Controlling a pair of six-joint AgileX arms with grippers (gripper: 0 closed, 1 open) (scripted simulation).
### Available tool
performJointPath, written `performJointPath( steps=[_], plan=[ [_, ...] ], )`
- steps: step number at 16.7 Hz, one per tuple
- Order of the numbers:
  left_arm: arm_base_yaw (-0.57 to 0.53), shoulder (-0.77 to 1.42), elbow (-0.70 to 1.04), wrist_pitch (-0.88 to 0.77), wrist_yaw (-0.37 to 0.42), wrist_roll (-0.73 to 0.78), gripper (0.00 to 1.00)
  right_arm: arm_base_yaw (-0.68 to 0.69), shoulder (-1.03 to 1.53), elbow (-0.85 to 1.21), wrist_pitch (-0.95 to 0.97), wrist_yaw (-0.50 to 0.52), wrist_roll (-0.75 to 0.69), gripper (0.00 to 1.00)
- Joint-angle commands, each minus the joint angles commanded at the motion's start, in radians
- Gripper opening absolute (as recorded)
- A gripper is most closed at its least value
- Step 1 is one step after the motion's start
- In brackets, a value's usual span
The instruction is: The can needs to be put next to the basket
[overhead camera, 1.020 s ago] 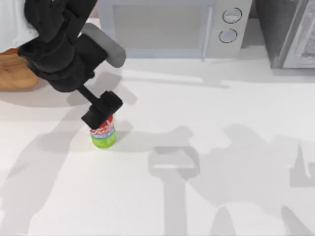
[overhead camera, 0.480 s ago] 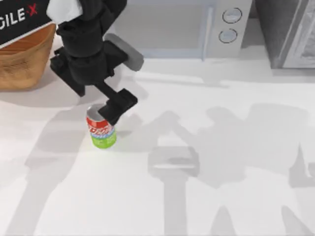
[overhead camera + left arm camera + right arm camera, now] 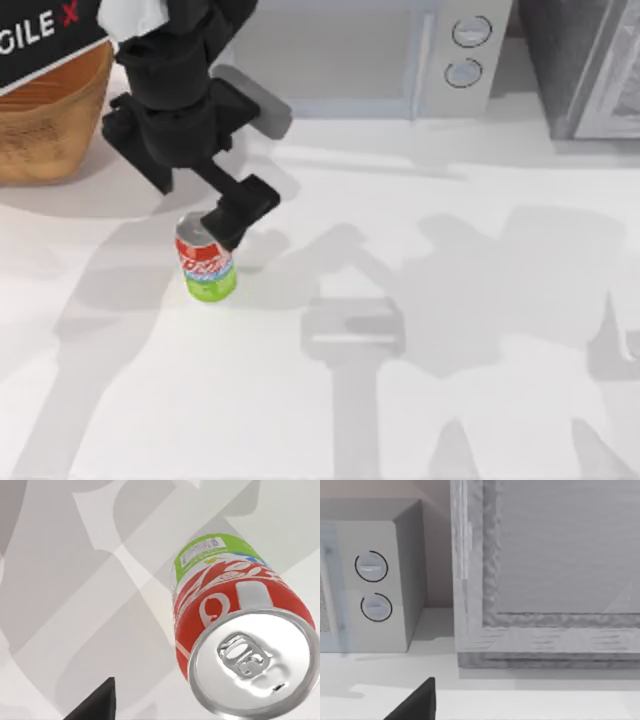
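Left gripper above upright can (basket well apart).

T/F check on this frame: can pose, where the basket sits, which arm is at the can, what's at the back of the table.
1. The can stands upright on the table. True.
2. The can lies inside the basket. False: it is on the table, well apart from the basket.
3. The left gripper is at the can's top. True.
4. The basket is at the table's right side. False: it is at the left, toward the back.
5. A microwave stands at the back of the table. True.
6. The can's bottom band is blue. False: it is green.
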Motion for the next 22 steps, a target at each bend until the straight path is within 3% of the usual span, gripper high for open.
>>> performJointPath(
  steps=[3, 9, 14, 22],
  plan=[
    [-0.002, 0.002, -0.019, 0.019, 0.000, -0.001, 1.00, 0.000, 0.000, 0.000, 0.000, 0.000, 0.000, 1.00],
    [0.001, 0.036, -0.168, 0.207, 0.000, 0.002, 1.00, 0.000, 0.000, 0.000, 0.000, 0.000, 0.000, 1.00],
    [0.002, 0.040, -0.181, 0.220, 0.000, 0.002, 1.00, 0.000, 0.000, 0.000, 0.000, 0.000, 0.000, 1.00],
    [0.002, 0.040, -0.181, 0.220, 0.000, 0.002, 0.40, 0.000, 0.000, 0.000, 0.000, 0.000, 0.000, 1.00]
  ],
)
